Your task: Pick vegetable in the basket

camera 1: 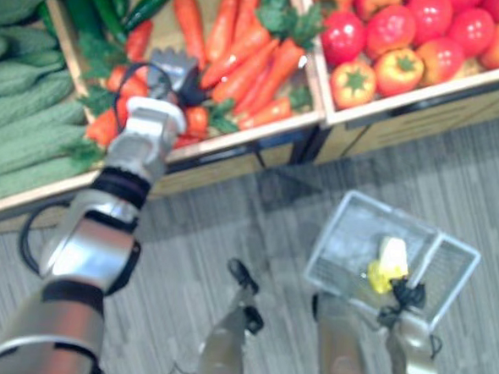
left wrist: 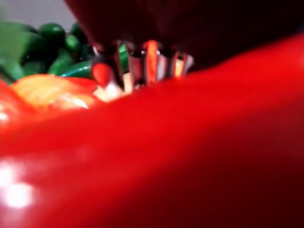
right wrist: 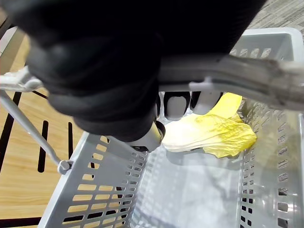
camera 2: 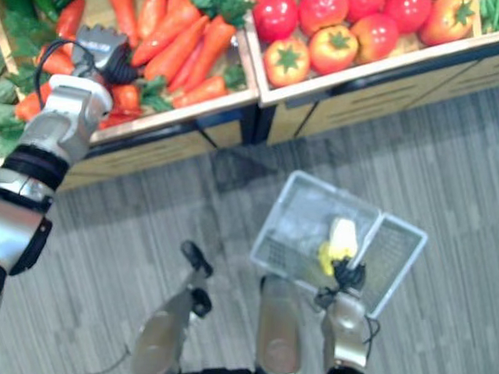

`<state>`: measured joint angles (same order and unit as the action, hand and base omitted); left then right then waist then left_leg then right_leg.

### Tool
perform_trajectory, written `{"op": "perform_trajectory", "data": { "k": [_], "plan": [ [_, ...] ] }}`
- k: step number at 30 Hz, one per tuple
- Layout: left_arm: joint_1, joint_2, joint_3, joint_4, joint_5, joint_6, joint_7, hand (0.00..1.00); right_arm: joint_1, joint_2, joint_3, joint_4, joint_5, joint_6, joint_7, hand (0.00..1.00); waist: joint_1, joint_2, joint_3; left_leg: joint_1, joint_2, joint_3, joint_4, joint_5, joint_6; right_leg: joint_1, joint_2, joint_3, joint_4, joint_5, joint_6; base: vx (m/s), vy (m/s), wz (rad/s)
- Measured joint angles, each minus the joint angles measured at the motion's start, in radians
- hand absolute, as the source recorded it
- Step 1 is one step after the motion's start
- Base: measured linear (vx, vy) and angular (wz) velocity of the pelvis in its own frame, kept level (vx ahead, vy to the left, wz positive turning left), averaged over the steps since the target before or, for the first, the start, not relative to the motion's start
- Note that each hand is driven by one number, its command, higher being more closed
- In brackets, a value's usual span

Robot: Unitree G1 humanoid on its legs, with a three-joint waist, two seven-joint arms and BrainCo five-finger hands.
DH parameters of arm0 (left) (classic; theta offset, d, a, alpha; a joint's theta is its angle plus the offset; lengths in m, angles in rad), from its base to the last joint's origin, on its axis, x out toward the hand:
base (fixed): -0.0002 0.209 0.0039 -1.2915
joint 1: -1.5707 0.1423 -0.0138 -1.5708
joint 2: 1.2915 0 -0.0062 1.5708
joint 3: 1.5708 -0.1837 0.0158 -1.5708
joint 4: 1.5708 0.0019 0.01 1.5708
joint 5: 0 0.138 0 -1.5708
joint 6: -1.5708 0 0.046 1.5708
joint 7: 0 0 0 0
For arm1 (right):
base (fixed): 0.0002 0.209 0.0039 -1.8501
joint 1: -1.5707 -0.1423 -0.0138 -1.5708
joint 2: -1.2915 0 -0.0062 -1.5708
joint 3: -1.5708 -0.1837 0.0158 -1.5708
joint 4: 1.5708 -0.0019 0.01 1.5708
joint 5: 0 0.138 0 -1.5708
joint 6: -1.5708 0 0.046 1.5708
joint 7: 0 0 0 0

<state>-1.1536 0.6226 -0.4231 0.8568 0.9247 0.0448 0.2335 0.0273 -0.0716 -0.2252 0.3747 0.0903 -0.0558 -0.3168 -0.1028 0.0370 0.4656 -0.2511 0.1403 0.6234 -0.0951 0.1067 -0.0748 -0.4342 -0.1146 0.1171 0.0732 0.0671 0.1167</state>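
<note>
Inside perforated grey basket (right wrist: 95,199), crinkled yellow cabbage (right wrist: 213,135)

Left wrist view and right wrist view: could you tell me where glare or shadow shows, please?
Left wrist view: glare spots on the red vegetable; the fingers of the left hand reflect red. Right wrist view: the right hand looks dark over the brightly lit basket and yellow leaf.

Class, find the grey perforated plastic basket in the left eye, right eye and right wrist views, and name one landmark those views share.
Left eye view: grey perforated plastic basket, lower right, above the striped floor.
Right eye view: lower centre-right, same floor.
Right wrist view: seen close, beyond the right hand curled round its handle.
Shared landmark: the pale yellow leafy vegetable lying inside it.
</note>
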Motion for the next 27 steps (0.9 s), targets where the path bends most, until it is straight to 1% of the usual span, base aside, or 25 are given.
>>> {"op": "perform_trajectory", "data": {
  "k": [5, 6, 10, 13, 14, 16, 20, 22, 23, 25, 27],
  "plan": [
    [0.0, -0.02, 0.005, 0.0, 0.0, 0.023, 0.005, 1.0, 0.016, -0.012, 0.03, -0.013, 0.001, 0.0, 0.0, 1.0, 0.005, 0.0, 0.0, 0.029, 0.005, 0.0, 0.016, 0.0, 0.0, 0.044, -0.005, -0.028, 0.008, 0.0, 0.0, 0.07, 0.012, 0.11],
    [0.003, -0.031, 0.031, -0.012, -0.001, 0.032, 0.02, 1.0, 0.02, -0.011, 0.04, -0.013, 0.003, -0.001, 0.0, 1.0, 0.003, 0.0, 0.0, 0.036, 0.009, 0.0, 0.036, 0.0, 0.0, 0.062, -0.008, -0.038, 0.012, 0.0, 0.0, 0.06, -0.004, 0.21],
    [0.027, -0.029, 0.109, -0.114, -0.007, 0.076, 0.097, 1.0, 0.031, -0.01, 0.047, -0.003, 0.007, -0.002, 0.0, 1.0, 0.007, 0.001, 0.0, 0.086, 0.012, -0.008, 0.054, 0.0, 0.0, 0.126, -0.012, -0.061, 0.018, -0.002, -0.001, 0.04, -0.004, 0.11],
    [0.052, -0.017, 0.121, -0.166, -0.007, 0.095, 0.128, 1.0, 0.035, -0.01, 0.047, 0.023, 0.008, -0.011, 0.0, 1.0, 0.003, 0.003, -0.002, 0.108, 0.007, -0.023, 0.051, -0.002, 0.002, 0.152, -0.015, -0.074, 0.017, -0.007, -0.007, -0.01, 0.001, 0.07],
    [0.072, -0.012, 0.121, -0.195, -0.007, 0.097, 0.143, 1.0, 0.036, -0.011, 0.045, 0.044, 0.008, -0.016, 0.0, 1.0, -0.002, 0.004, -0.002, 0.127, -0.001, -0.035, 0.038, -0.007, 0.01, 0.172, -0.017, -0.084, 0.015, -0.022, -0.004, -0.02, -0.003, 0.08],
    [0.111, -0.009, 0.122, -0.239, -0.007, 0.097, 0.155, 1.0, 0.035, -0.011, 0.042, 0.066, 0.008, -0.019, 0.001, 1.0, -0.003, 0.005, -0.003, 0.151, -0.009, -0.035, 0.027, -0.006, 0.013, 0.192, -0.017, -0.084, 0.013, -0.028, -0.004, -0.04, 0.009, 0.0],
    [0.188, -0.009, 0.121, -0.312, -0.007, 0.092, 0.157, 1.0, 0.036, -0.008, 0.037, 0.103, 0.009, -0.018, 0.003, 1.0, -0.022, 0.003, -0.014, 0.203, -0.023, -0.038, 0.0, -0.005, 0.011, 0.237, -0.019, -0.084, 0.001, -0.03, -0.001, -0.02, 0.001, -0.02],
    [0.245, -0.012, 0.118, -0.348, -0.007, 0.082, 0.157, 1.0, 0.042, -0.004, 0.036, 0.118, 0.009, -0.012, 0.014, 1.0, -0.032, 0.005, -0.06, 0.203, -0.032, -0.036, 0.0, -0.006, 0.013, 0.239, -0.027, -0.078, -0.01, -0.024, 0.007, 0.04, 0.023, -0.04],
    [0.256, -0.014, 0.116, -0.356, -0.007, 0.077, 0.157, 1.0, 0.046, -0.003, 0.035, 0.119, 0.009, -0.011, 0.017, 1.0, -0.035, 0.004, -0.07, 0.205, -0.034, -0.036, 0.0, -0.003, 0.017, 0.244, -0.028, -0.077, -0.014, -0.023, 0.009, 0.06, 0.021, -0.04],
    [0.291, -0.036, 0.113, -0.384, -0.007, 0.059, 0.156, 1.0, 0.068, 0.006, 0.025, 0.129, 0.008, -0.005, 0.022, 1.0, -0.035, 0.003, -0.107, 0.22, -0.038, -0.038, 0.0, -0.003, 0.018, 0.262, -0.031, -0.077, -0.022, -0.017, 0.014, 0.07, 0.017, 0.0],
    [0.303, -0.041, 0.113, -0.384, -0.007, 0.044, 0.154, 1.0, 0.077, 0.015, 0.007, 0.135, 0.008, 0.002, 0.025, 1.0, -0.035, 0.002, -0.118, 0.239, -0.039, -0.04, 0.0, -0.004, 0.02, 0.284, -0.032, -0.077, -0.025, -0.017, 0.014, 0.06, 0.007, 0.01]
  ]
}}
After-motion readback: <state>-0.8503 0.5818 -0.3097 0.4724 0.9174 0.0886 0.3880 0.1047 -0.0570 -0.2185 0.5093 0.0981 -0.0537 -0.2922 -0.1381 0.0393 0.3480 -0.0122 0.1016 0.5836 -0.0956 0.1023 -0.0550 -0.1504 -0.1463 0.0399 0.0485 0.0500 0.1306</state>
